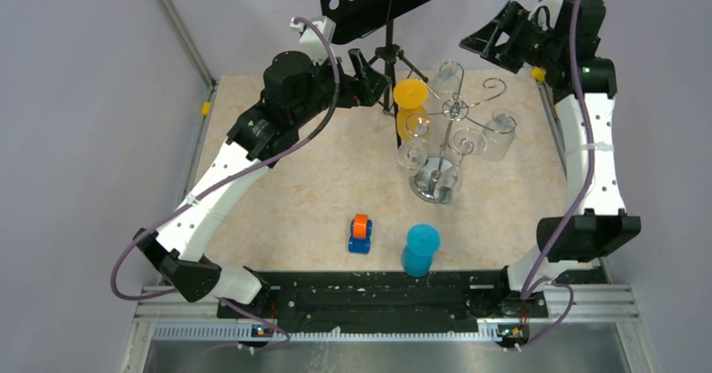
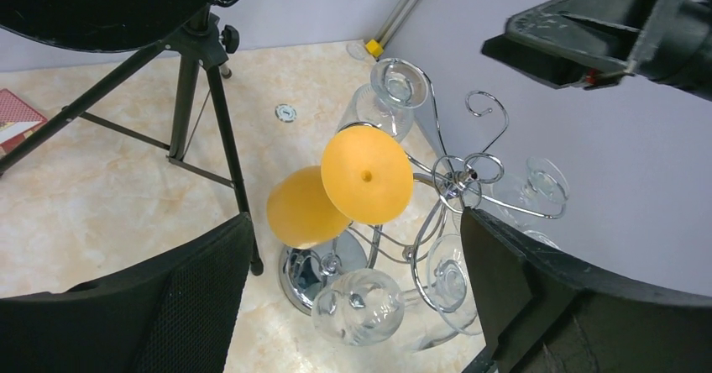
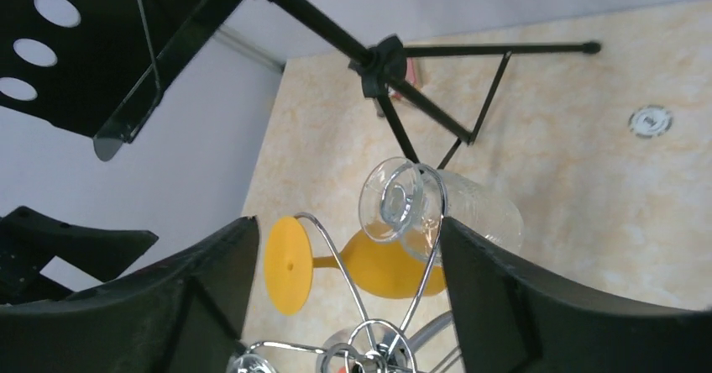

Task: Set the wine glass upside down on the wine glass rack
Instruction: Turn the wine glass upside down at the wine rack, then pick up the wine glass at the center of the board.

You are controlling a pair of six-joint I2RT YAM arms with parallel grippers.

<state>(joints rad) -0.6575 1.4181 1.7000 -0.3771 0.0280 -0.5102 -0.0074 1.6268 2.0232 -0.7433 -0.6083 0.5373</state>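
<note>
Orange wine glass (image 2: 367,174) is hanging foot-up, bowl-down on the chrome wine glass rack (image 1: 435,181), far half of the worktop (image 1: 285,188), with clear glasses (image 1: 499,133) hanging alongside. It's probably sitting in a hook, but that's hard to confirm. To either side of it, left fingers (image 2: 168,306) and right fingers (image 3: 520,306) are hovering spread, gripping nothing.

Orange wine glass (image 2: 367,174) upside down on wine glass rack (image 2: 470,175), clear glasses (image 2: 357,306) alongside, left pincer (image 2: 357,222) spread

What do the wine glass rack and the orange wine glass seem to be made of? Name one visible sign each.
Wine glass rack: metal wire, polished chrome look; it throws mirror-like glints. Orange wine glass: probably plastic; opaque, evenly coloured, dull sheen.
</note>
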